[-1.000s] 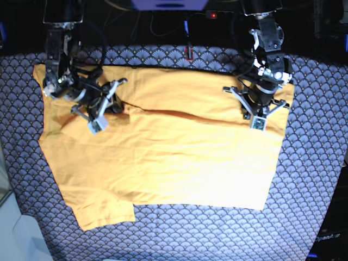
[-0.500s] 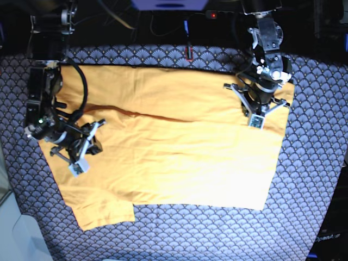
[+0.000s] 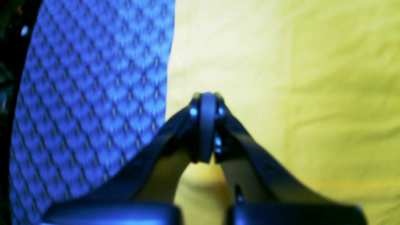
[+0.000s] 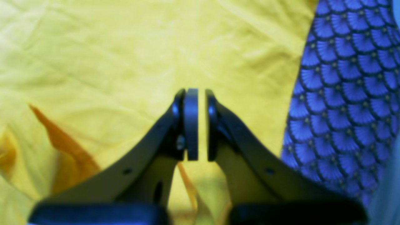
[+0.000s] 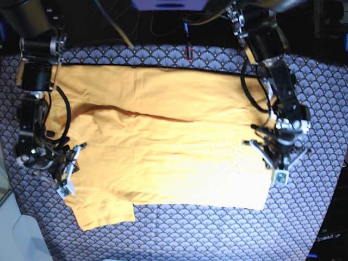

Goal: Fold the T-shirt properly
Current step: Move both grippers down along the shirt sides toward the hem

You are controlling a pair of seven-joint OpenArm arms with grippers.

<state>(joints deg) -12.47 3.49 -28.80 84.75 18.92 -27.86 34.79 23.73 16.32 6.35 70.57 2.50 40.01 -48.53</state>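
A: Is there any writing to read?

B: Only some faint pale letters at the lower right corner of the base view, on a dark part beside the counter (image 5: 321, 98). They are too small and too dim for me to read them. The T-shirt (image 5: 168, 147) is plain, with no print and no label that I can see.

A: Where is the T-shirt?

B: It lies spread flat on the counter, on the blue-grey tablecloth (image 5: 217, 234) with the scallop pattern. It covers the middle of the cloth. One sleeve (image 5: 103, 212) points toward the near edge, at the left in the base view.

A: And the left end effector?

B: The left end effector (image 3: 204, 125) is clenched, the two pads pressed together with no gap. It holds nothing. It is over the side edge of the T-shirt, just where the yellow fabric meets the tablecloth (image 3: 93, 93). In the base view it is at the right side of the shirt (image 5: 280, 163), near the lower corner.

A: And the right one?

B: The right end effector (image 4: 198, 125) is almost closed, only a thin slit between the pads, and yellow fabric shows through the slit. I see nothing gripped. It is over the T-shirt (image 4: 125, 62), near its edge, with a darker orange fold (image 4: 62, 140) beside it. If it touches the fabric, I cannot tell.
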